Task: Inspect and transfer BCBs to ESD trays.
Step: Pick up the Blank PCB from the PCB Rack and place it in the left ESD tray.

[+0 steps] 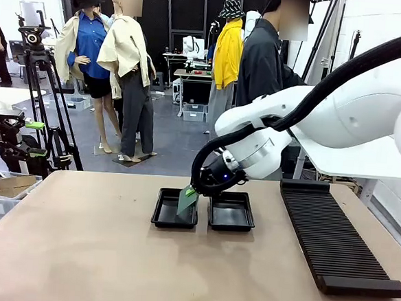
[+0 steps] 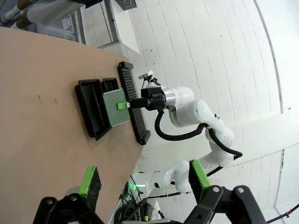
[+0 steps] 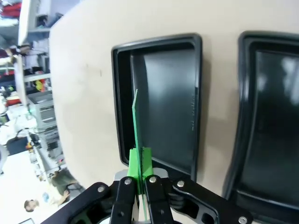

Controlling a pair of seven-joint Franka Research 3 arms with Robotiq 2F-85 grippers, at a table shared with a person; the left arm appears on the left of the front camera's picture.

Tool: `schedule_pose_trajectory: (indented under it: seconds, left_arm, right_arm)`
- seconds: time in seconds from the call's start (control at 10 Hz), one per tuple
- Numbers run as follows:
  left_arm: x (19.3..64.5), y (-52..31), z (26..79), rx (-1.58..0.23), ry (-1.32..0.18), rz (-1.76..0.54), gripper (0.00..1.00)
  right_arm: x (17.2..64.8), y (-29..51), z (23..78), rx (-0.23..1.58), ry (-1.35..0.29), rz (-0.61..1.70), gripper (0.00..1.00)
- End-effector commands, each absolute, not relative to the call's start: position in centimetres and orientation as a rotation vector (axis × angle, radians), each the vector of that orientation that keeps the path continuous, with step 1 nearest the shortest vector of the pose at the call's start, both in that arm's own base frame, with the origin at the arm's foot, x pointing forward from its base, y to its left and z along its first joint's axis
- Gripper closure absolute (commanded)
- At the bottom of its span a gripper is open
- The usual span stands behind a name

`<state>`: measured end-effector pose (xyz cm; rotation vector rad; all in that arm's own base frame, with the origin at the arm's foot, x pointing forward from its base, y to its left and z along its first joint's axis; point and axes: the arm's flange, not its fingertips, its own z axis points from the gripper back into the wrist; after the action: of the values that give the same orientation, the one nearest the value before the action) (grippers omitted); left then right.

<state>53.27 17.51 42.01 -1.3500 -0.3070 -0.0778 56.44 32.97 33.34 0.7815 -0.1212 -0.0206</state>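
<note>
My right pincer [image 3: 139,163] clamps a BCB [image 3: 135,121] edge-on over the left ESD tray [image 3: 159,40] — a tilt could snag its rim.

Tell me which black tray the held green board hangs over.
The tray on the robot's left, farther from the ribbed rack: the right pincer holds the board above it. The other tray sits beside the rack.

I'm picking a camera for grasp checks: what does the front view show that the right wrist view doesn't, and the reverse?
Front view: the rack beside the right tray, and the board tilted over the left tray. Right wrist view: the board edge-on, clamped in the right gripper, over the left tray's bare floor. Both: the board and the two trays.
</note>
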Motion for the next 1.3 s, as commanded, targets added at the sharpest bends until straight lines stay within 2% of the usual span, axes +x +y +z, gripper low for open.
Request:
schedule_pose_trajectory:
  seconds: [0.0, 0.8, 1.2]
  left_arm:
    - [53.3, 17.5, 42.3, -1.352, -0.302, -0.068, 0.00]
    - [53.3, 17.5, 42.3, -1.352, -0.302, -0.068, 0.00]
    - [53.3, 17.5, 42.3, -1.352, -0.302, -0.068, 0.00]
  right_arm:
    - [57.7, 34.8, 32.4, 0.750, -0.137, -0.021, 1.00]
    - [59.2, 37.8, 30.6, 0.756, -0.119, -0.024, 1.00]
    - [58.2, 37.1, 31.1, 0.763, -0.117, 0.009, 1.00]
